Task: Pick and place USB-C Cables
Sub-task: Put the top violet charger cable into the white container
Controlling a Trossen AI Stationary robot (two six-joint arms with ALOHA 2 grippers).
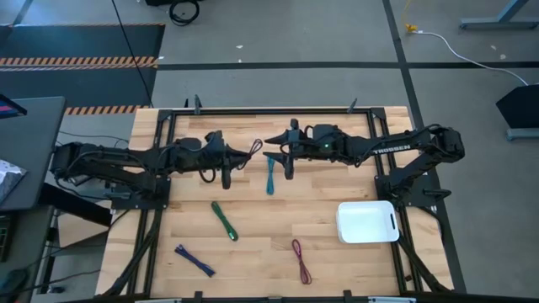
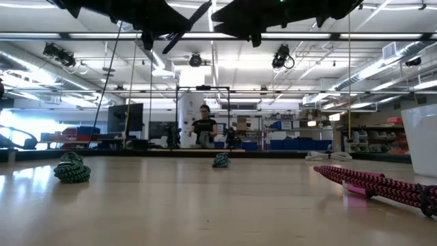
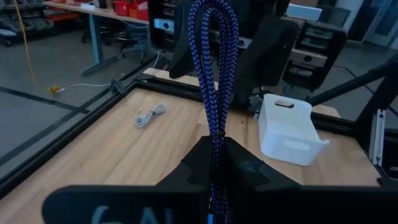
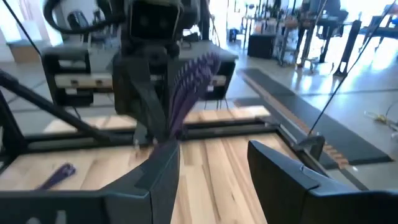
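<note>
- USB-C cables are mid-handoff, I'd say: your left gripper (image 1: 253,151), up around 11 o'clock on the table (image 1: 253,252), is clamped on the purple cable (image 3: 214,68), held up in the air.
- Right gripper (image 1: 271,141) sits just beside it, fingers partly open, holding nothing. Next you'd need to close it on that loop or steer toward the white bin (image 1: 367,221) at 4 o'clock.
- Teal (image 1: 270,177), green (image 1: 224,220), blue (image 1: 194,260) and maroon (image 1: 301,259) cables lie on the wood.

green cable (image 2: 72,168), teal cable (image 2: 220,160) (farther back), maroon cable (image 2: 379,185)
</note>
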